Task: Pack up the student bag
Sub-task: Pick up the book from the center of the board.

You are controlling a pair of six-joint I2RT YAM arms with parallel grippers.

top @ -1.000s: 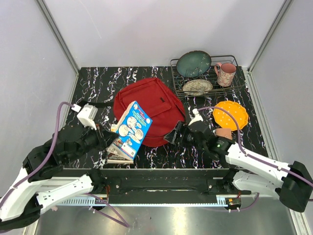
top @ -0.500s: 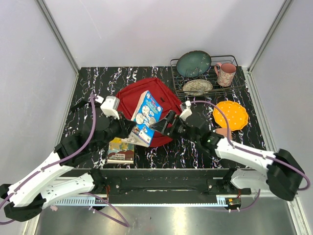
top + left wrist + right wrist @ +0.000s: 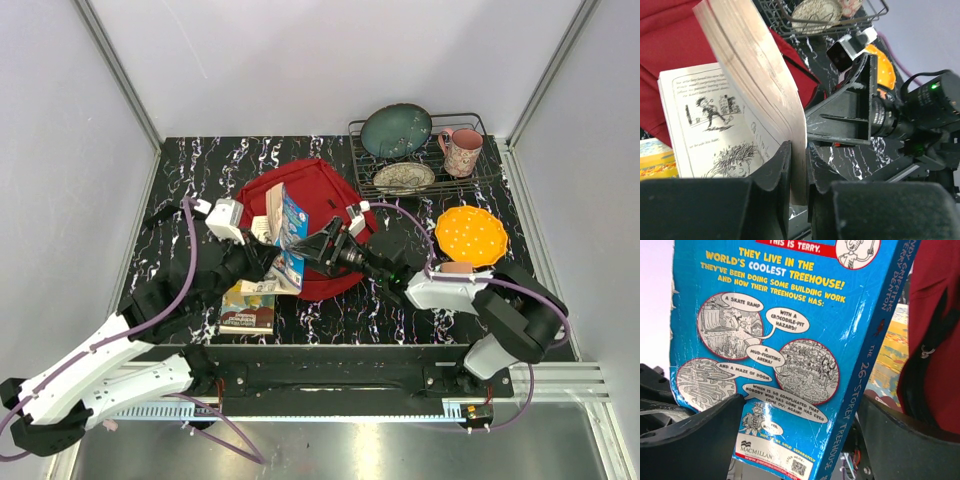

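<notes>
The student bag is a red backpack lying flat at mid-table; it also shows in the left wrist view and the right wrist view. My left gripper is shut on the lower edge of a blue paperback book and holds it upright over the bag's near edge, with its pages fanning open. My right gripper is open just right of the book. The book's blue back cover fills the space between its spread fingers.
A second book lies on the table in front of the bag. A wire rack at the back right holds a teal bowl, a patterned plate and a pink mug. An orange plate lies to the right.
My left arm carried the blue book from the left side up over the bag and stood it more upright. My right gripper moved left up to the book's cover.
</notes>
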